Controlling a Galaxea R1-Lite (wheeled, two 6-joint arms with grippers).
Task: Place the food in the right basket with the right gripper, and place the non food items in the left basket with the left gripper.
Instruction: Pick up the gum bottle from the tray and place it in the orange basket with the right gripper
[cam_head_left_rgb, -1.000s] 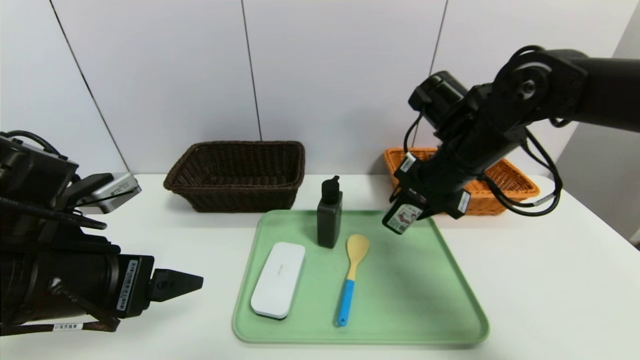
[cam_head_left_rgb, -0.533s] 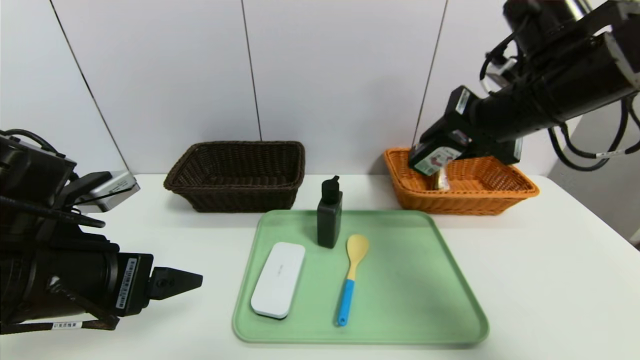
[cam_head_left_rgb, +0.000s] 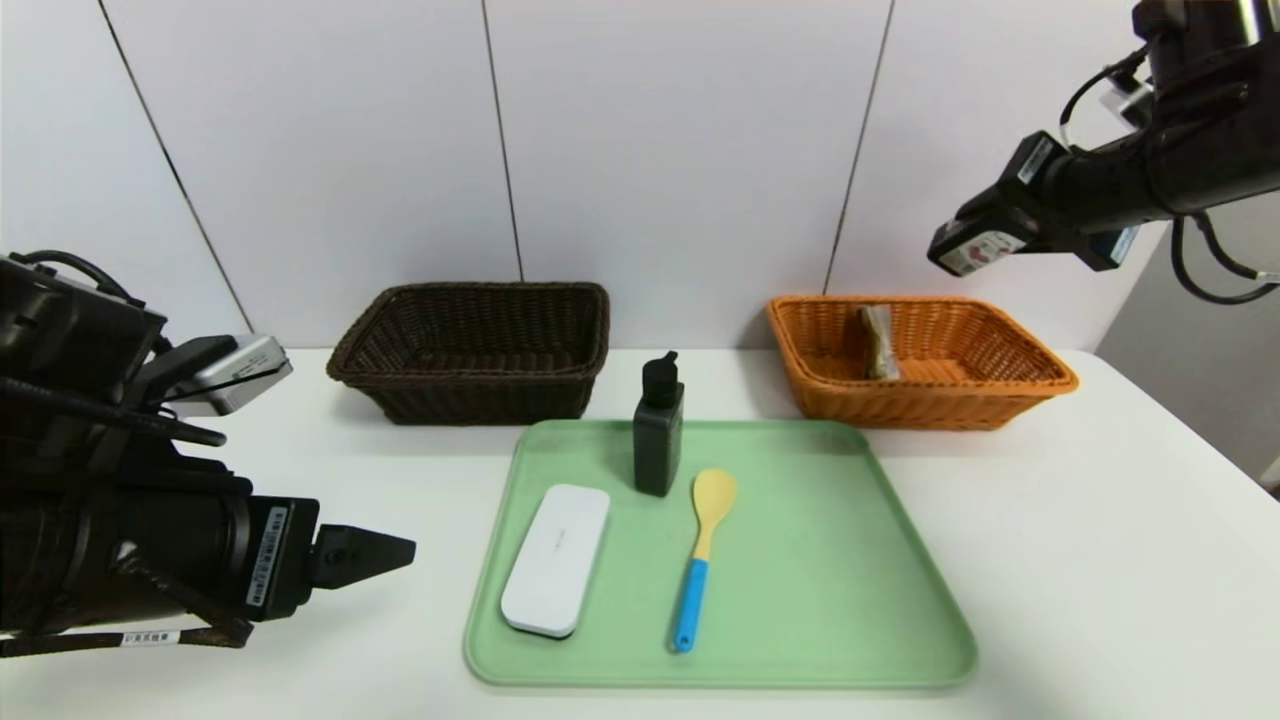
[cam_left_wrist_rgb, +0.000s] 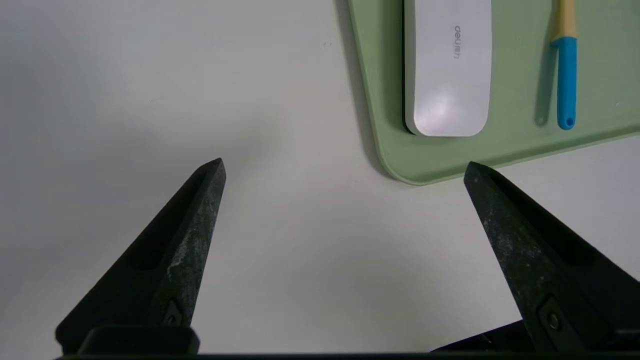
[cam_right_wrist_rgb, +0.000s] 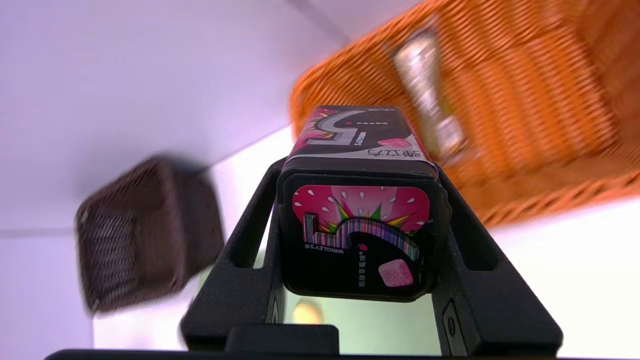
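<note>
Small dark box with pink top (cam_right_wrist_rgb: 360, 235): hangs tilted in the air above the orange-tan basket (cam_head_left_rgb: 920, 408), apart from it, gripped by the right gripper (cam_right_wrist_rgb: 360, 165).

Far left, left gripper (cam_left_wrist_rgb: 345, 162): hovers over the white table (cam_head_left_rgb: 1080, 520), beside the tray, with fingers spread wide.

Next, dark brown basket (cam_head_left_rgb: 490, 400): stands on the table, behind the left part of the green tray (cam_head_left_rgb: 820, 580).

On the tray, from the left:
- Flat white case (cam_head_left_rgb: 556, 560): lies lengthwise near the left rim.
- Black bottle (cam_head_left_rgb: 658, 440): stands upright near the back rim, with a black cap.
- Yellow spoon (cam_head_left_rgb: 715, 495): lies just right of the bottle, with bowl toward the back and blue handle toward the front.

Farther right, orange-tan basket: sits behind the tray's right part, on the table. Clear-wrapped snack packet (cam_head_left_rgb: 880, 345): leans inside, in the basket's left half, against the back wall.

Far right, right gripper: reaches in high from the right side, with fingers clamped on opposite sides of the box.
</note>
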